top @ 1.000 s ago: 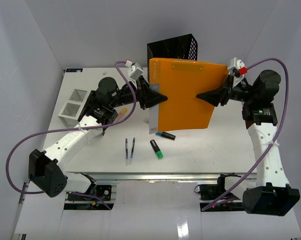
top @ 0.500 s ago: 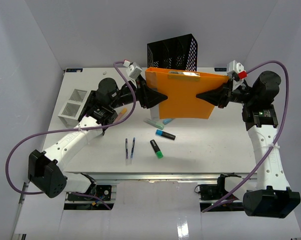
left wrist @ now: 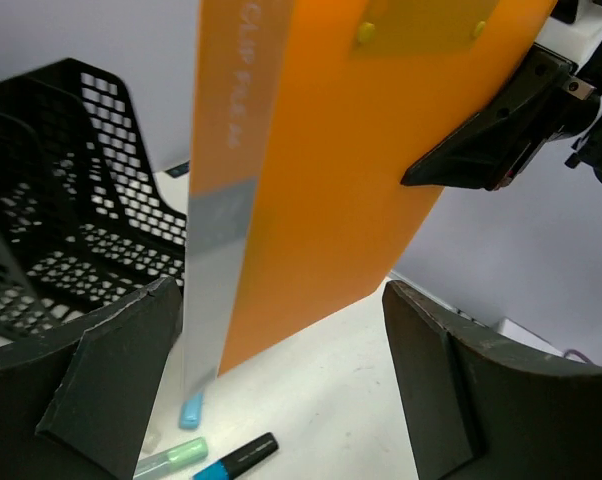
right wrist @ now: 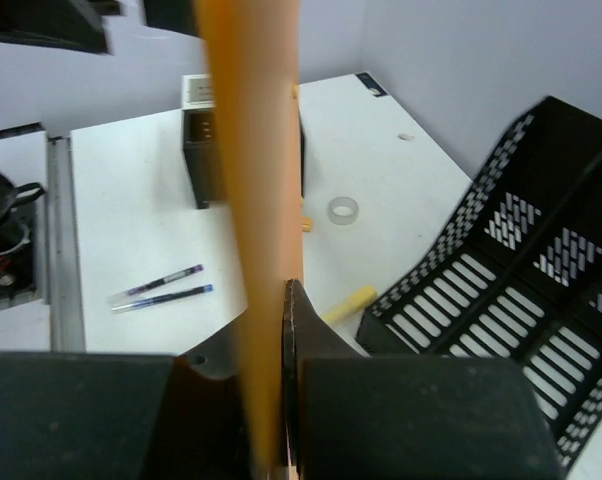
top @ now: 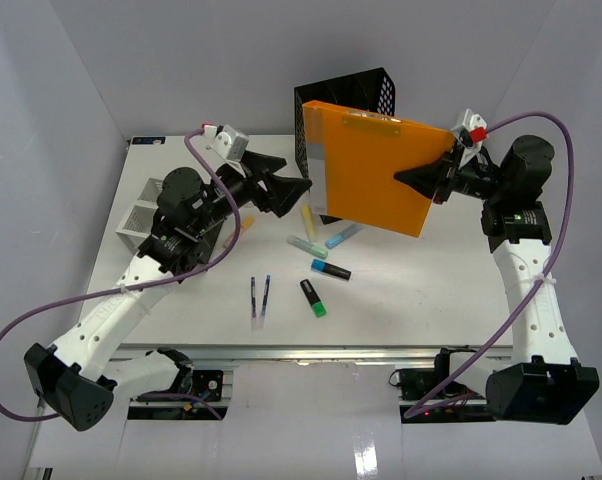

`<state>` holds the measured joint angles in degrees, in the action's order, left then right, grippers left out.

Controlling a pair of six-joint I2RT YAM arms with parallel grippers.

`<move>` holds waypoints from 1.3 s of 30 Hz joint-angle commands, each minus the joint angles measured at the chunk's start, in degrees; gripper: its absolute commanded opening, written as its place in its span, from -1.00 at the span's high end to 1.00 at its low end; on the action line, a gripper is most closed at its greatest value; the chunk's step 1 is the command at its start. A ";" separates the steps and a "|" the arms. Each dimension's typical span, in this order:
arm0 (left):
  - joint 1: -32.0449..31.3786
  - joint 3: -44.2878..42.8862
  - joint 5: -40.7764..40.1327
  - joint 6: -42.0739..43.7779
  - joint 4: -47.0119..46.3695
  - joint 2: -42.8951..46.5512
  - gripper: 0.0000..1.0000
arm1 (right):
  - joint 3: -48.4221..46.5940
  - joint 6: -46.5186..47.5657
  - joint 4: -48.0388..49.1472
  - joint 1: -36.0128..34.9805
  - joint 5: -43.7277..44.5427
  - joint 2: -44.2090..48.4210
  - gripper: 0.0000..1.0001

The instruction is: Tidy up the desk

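An orange clip folder (top: 371, 170) hangs upright above the white desk (top: 421, 285), just in front of the black mesh file holder (top: 356, 95). My right gripper (top: 413, 178) is shut on the folder's right edge; in the right wrist view the folder (right wrist: 256, 180) runs edge-on between the jaws of that gripper (right wrist: 263, 325). My left gripper (top: 293, 186) stands open a little left of the folder's grey spine, touching nothing. In the left wrist view the folder (left wrist: 361, 150) rises beyond the spread fingers (left wrist: 121, 370) of this gripper (left wrist: 291, 375).
Several highlighters lie under and in front of the folder: yellow (top: 308, 223), pale green (top: 307, 246), light blue (top: 343, 236), blue-black (top: 331, 269), green-black (top: 314, 298). Two pens (top: 260, 296) lie nearer. A white slotted organizer (top: 141, 215) stands at the left. A tape ring (right wrist: 343, 210) lies by the holder.
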<state>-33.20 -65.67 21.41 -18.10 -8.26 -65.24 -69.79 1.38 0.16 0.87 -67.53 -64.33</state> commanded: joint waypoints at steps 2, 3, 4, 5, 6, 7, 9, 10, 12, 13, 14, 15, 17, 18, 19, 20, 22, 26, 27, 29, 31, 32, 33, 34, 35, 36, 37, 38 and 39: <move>0.32 3.87 -15.79 7.17 11.05 7.30 -0.87 | -6.21 1.29 0.95 0.77 11.42 -4.34 0.85; 0.32 5.23 -16.42 8.15 12.10 8.66 -0.87 | -7.18 1.34 1.06 0.71 14.07 -5.43 0.85; 0.32 7.13 -16.60 8.48 13.20 10.27 -0.87 | -8.86 1.29 1.07 0.71 15.22 -7.06 0.85; 0.36 8.60 -16.78 8.68 14.22 11.94 -0.87 | -10.78 1.22 1.03 0.71 16.95 -8.83 0.85; 0.41 9.97 -16.98 8.78 15.08 13.48 -0.87 | -12.63 1.17 0.99 0.71 19.23 -10.53 0.85; 0.41 12.06 -17.17 8.78 15.65 14.58 -0.87 | -13.98 1.17 1.04 0.71 21.48 -11.82 0.85; 0.41 15.20 -17.87 8.78 16.65 16.85 -0.87 | -16.53 1.02 1.14 0.71 24.93 -15.08 0.84; 0.39 16.36 -18.15 8.61 17.16 17.97 -0.87 | -17.53 0.95 1.26 0.71 26.19 -16.26 0.84; 0.33 18.55 -18.61 8.16 18.19 20.21 -0.88 | -19.37 0.84 1.55 0.71 28.55 -18.22 0.84; 0.33 19.32 -18.74 7.78 18.42 21.12 -0.87 | -19.97 0.88 1.59 0.71 29.42 -18.90 0.85; 0.32 19.98 -18.84 7.43 18.56 22.08 -0.87 | -20.30 0.98 1.80 0.71 30.03 -19.40 0.85; 0.32 20.65 -18.95 7.12 18.71 23.11 -0.88 | -20.56 1.08 2.11 0.71 30.60 -19.86 0.85; 0.32 21.95 -18.88 6.58 18.71 23.87 -0.88 | -20.29 0.75 2.99 0.64 31.09 -20.68 0.85; 0.32 22.43 -18.80 6.27 18.73 24.14 -0.88 | -20.14 0.61 3.53 0.57 31.41 -21.03 0.85; 0.32 22.67 -18.65 5.91 18.76 24.27 -0.88 | -19.96 0.52 4.22 0.45 31.86 -21.30 0.85; 0.32 22.91 -18.50 5.55 18.79 24.39 -0.88 | -19.78 0.43 4.91 0.34 32.31 -21.57 0.85; 0.41 23.65 -18.17 4.84 18.80 24.46 -0.88 | -19.43 0.21 6.49 -0.16 33.41 -22.83 0.85; 0.35 25.12 -18.10 3.84 18.80 25.07 -0.88 | -19.36 -0.85 10.46 -2.24 35.47 -25.72 0.85; 0.33 25.43 -18.16 3.67 18.86 25.26 -0.88 | -19.87 -0.85 10.85 -3.29 36.11 -27.07 0.85; 0.40 25.90 -18.47 3.52 19.28 25.96 -0.88 | -22.14 -0.54 11.00 -4.67 37.50 -29.34 0.85; 0.33 26.66 -18.83 3.11 19.41 26.51 -0.88 | -23.20 -0.34 11.87 -6.49 39.39 -31.44 0.85; 0.33 26.94 -19.00 3.07 19.49 26.84 -0.88 | -23.63 -0.32 11.96 -7.09 40.00 -32.20 0.85; 0.32 27.35 -19.09 2.92 19.51 27.26 -0.88 | -24.02 -0.42 12.41 -7.74 40.55 -32.99 0.85; 0.32 27.73 -19.13 2.76 19.58 27.62 -0.88 | -24.30 -0.57 13.06 -8.45 41.21 -33.75 0.85; 0.32 28.04 -19.13 2.64 19.76 27.87 -0.88 | -24.42 -0.75 13.86 -9.19 42.01 -34.43 0.85; 0.32 28.22 -19.13 2.47 19.77 28.05 -0.88 | -24.51 -0.76 14.48 -9.72 42.96 -35.04 0.85; 0.32 28.39 -19.09 2.36 19.87 28.19 -0.88 | -24.71 -0.21 15.09 -10.59 44.63 -35.56 0.85; 0.32 28.56 -19.06 2.26 19.97 28.33 -0.88 | -24.92 0.37 15.71 -11.48 46.34 -36.08 0.85; 0.34 28.70 -19.06 2.17 20.05 28.44 -0.89 | -24.99 0.69 16.41 -12.15 47.73 -36.48 0.85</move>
<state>-33.04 -37.76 3.08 -14.94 11.60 -37.90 -90.36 1.01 7.01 -8.59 -26.48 -100.80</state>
